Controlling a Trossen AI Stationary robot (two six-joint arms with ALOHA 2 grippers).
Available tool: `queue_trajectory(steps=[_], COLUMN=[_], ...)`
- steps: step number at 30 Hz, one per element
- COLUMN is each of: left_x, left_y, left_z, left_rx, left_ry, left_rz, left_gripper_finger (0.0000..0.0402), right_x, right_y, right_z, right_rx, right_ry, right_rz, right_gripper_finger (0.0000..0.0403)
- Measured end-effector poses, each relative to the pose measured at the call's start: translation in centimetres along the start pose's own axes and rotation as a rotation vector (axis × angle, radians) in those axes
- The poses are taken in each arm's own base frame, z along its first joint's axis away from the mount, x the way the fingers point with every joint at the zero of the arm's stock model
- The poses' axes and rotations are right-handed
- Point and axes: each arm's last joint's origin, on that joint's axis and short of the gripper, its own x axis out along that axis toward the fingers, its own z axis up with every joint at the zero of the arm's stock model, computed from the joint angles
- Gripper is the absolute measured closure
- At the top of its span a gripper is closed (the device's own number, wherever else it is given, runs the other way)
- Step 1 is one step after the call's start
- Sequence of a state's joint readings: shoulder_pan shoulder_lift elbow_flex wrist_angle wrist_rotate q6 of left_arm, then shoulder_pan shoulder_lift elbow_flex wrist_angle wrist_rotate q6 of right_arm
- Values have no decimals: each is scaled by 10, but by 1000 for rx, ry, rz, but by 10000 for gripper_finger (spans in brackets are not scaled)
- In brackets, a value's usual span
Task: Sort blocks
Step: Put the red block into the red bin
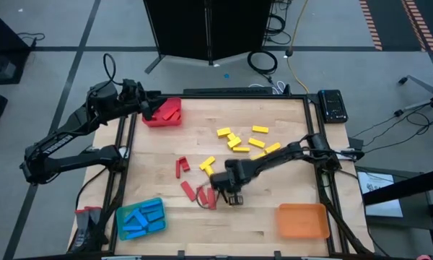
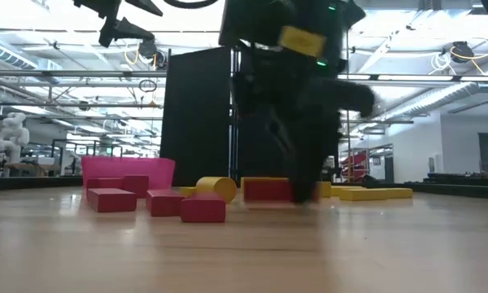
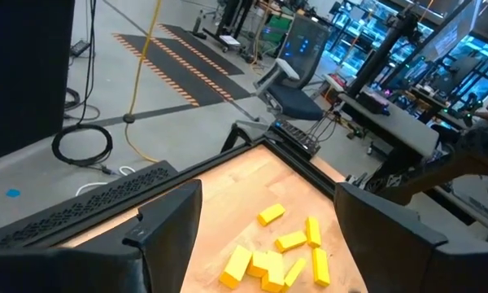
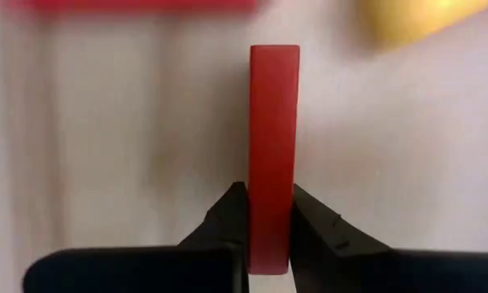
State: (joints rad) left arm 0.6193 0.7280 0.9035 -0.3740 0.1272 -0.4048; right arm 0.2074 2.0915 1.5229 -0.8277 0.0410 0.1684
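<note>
the wooden counter [image 1: 289,180] carries three trays and scattered blocks; no brand or readable writing shows on anything. the orange tray [image 1: 302,219] at the near right corner looks empty. the blue tray [image 1: 140,219] at the near left corner holds a heap of blue blocks [image 1: 141,217]. the red tray [image 1: 163,113] at the far left holds at least one red block, though how many is hard to tell from above.

the right arm reaches in from the right edge to the near middle of the counter, and the right claw [image 4: 267,236] has closed its two fingers on the sides of a red block [image 4: 273,155] standing on edge between them. the left claw [image 3: 264,236] hangs above the red tray with its fingers spread wide and nothing between them.

yellow blocks [image 1: 239,142] lie loose past the counter's middle, toward the far right. a few more red blocks [image 1: 182,167] lie left of the right claw, with two yellow blocks [image 1: 206,164] just beside them.

a dark handset-like device [image 1: 333,105] sits on the frame at the far right corner.
</note>
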Motion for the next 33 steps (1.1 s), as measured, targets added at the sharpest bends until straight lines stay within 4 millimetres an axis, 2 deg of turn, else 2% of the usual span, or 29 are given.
queue_trajectory(steps=[2,8,12,15,22,24,27,33], left_x=[0,0,2,2,6,9,14,29], left_y=[0,-3,-10,-18,-35,-40,-46,-56], left_z=[0,4,15,23,36,38,40,36], left_rx=[1,8,26,46,100,120,154,272], left_ry=[-1,-39,-134,-221,-352,-385,-422,-453], left_rz=[-1,-47,-151,-226,-431,-496,-572,-612], left_gripper_finger=[116,116,116,116,116,116,116,116], right_x=[-26,-128,-201,-237,-289,-292,-286,-287], right_y=[-15,-62,-94,-110,-133,-137,-140,-143], right_z=[12,37,44,44,44,44,46,48], right_rx=[46,187,246,254,237,239,231,229], right_ry=[-98,-493,-838,-1010,-1235,-1261,-1244,-1275], right_rz=[-50,-94,-132,-170,-250,-257,-234,-218], right_gripper_finger=[366,366,366,366,366,366,366,366])
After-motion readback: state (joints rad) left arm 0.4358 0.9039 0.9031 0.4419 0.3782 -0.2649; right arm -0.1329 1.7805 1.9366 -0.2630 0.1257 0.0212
